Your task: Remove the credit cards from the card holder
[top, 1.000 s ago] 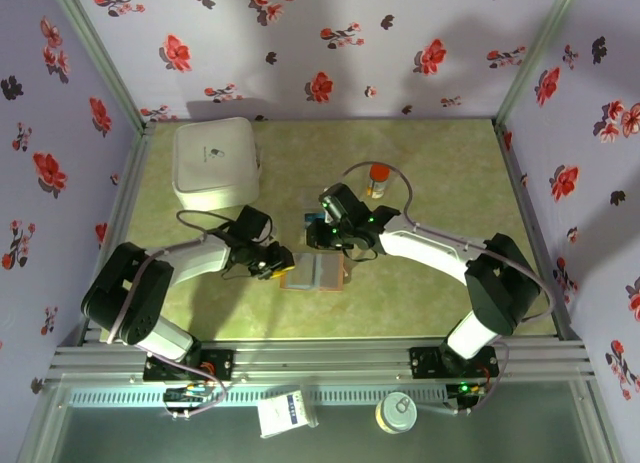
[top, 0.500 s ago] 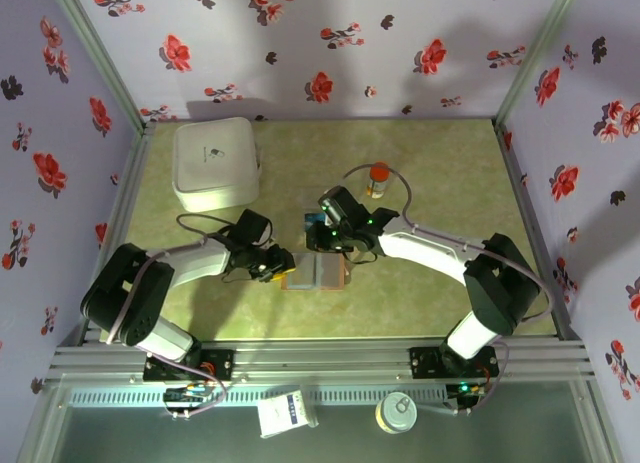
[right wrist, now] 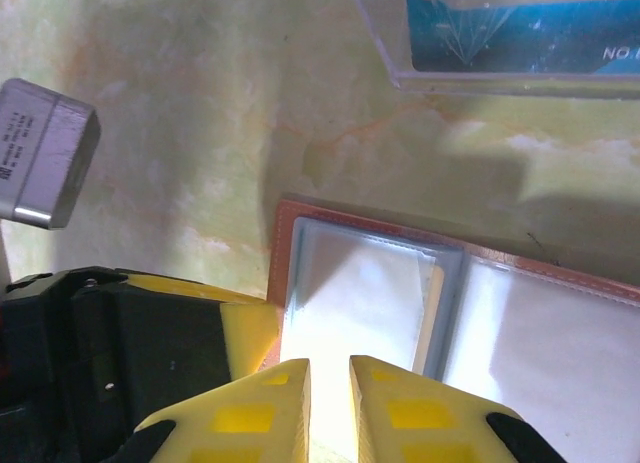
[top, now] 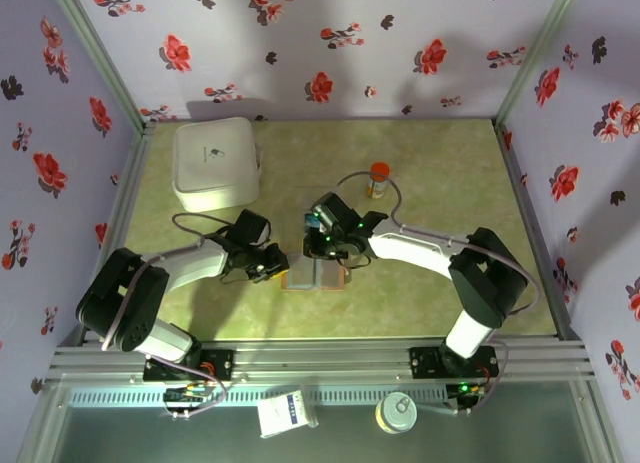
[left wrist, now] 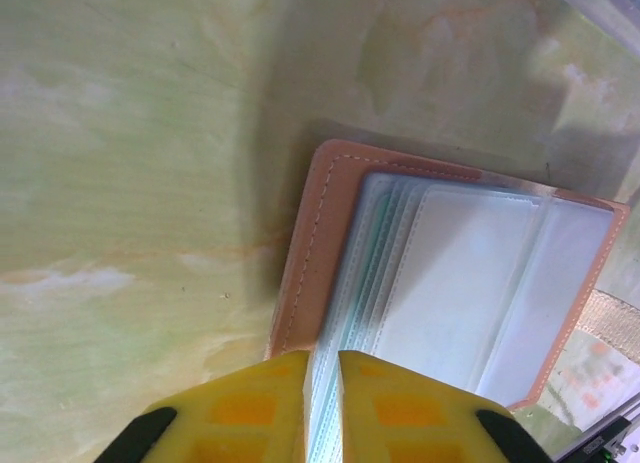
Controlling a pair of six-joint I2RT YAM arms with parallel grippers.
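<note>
Left gripper [left wrist: 322, 371], sitting right of & nearer than the white box [top: 215, 163] in the far-left corner, is down low on the green table [top: 440, 163]. Its yellow fingers [left wrist: 250, 403] are squeezed nearly together, pinching the left edge of the clear sleeves [left wrist: 450, 273] inside the card holder [left wrist: 296, 273]. The sleeve edges show in the slim slot betw. the fingers.

Card holder is mid-table, lying open & flat with its brown border all round and the pale blue-grey panels facing up. Sleeves fan out in a stack on its left half; faint teal tint along their edges, can't tell if that's cards.

Right gripper [right wrist: 330, 375] comes in from the right & hangs over the holder's left panel. Its fingers are drawn close with a thin bright gap; can't tell if anything's nipped there.

Just beyond the holder, far side, is a clear tray [right wrist: 392, 58] w/ a blue credit card [right wrist: 500, 23] lying in it.

Further right & farther back, an orange-capped bottle [top: 378, 180] stands upright, well apart from the holder.
</note>
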